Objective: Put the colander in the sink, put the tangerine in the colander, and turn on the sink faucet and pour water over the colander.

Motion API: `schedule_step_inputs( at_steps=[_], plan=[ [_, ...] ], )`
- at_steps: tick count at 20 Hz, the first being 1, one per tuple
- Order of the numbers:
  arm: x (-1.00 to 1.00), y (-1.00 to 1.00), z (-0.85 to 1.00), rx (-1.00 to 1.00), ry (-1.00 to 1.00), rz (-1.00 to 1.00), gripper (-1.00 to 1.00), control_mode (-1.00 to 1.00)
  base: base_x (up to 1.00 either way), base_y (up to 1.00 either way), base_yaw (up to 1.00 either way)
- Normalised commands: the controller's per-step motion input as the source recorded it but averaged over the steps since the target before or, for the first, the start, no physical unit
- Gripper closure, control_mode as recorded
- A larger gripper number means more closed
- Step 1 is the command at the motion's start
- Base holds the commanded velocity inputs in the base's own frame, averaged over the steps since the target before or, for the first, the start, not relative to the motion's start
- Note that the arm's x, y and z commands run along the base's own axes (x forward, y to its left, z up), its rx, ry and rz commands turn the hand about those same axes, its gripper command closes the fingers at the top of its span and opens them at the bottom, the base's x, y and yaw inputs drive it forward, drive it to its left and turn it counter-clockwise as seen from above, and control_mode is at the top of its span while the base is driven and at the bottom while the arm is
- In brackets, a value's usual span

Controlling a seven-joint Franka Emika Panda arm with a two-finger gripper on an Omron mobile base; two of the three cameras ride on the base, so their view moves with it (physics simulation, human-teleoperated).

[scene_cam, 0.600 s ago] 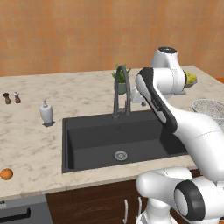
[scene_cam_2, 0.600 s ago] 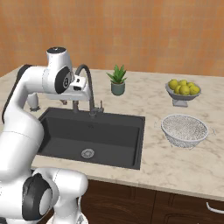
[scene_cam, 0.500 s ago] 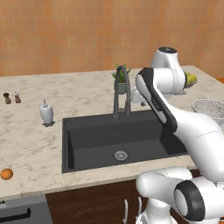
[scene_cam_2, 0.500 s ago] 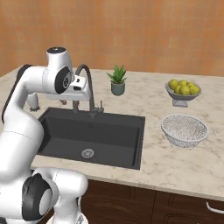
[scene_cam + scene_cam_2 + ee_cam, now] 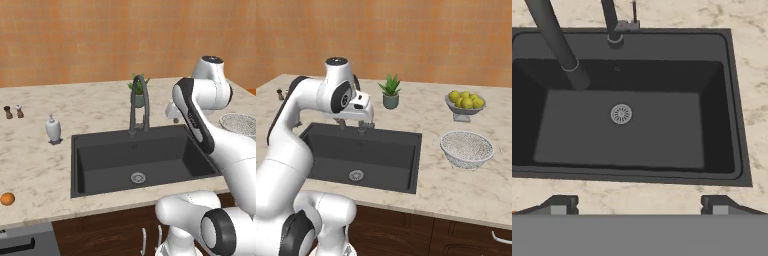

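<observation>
One wide stretch of counter separates the gripper [image 5: 367, 126] — fingers spread apart and empty, hovering over the sink [image 5: 406, 175] by the sink faucet [image 5: 139, 102] — from the colander [image 5: 466, 148], which sits well off to its right, just beyond the basin's right rim

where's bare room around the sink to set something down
The sink floor is bare around the drain. Open counter lies between the soap dispenser and the tangerine on the robot's left, and along the front edge below the colander. There is also room behind the basin, around the sink faucet and potted plant, and around the fruit bowl.
</observation>
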Motion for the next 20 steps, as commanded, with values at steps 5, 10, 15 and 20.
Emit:
schedule_step_inputs(
  at_steps=[5, 10, 15, 20],
  plan=[
    [0.03, -0.89, -0.12, 0.05, 0.09, -0.06, -1.00, -1.00, 0.00, 0.00, 0.00],
    [0.13, -0.88, -0.16, 0.01, 0.10, -0.03, -1.00, -1.00, 0.00, 0.00, 0.00],
    [0.07, -0.79, -0.15, 0.00, 0.04, -0.03, -1.00, -1.00, 0.00, 0.00, 0.00],
    [0.06, -0.58, -0.20, -0.01, 0.00, 0.00, -1.00, -1.00, 0.00, 0.00, 0.00]
  ],
)
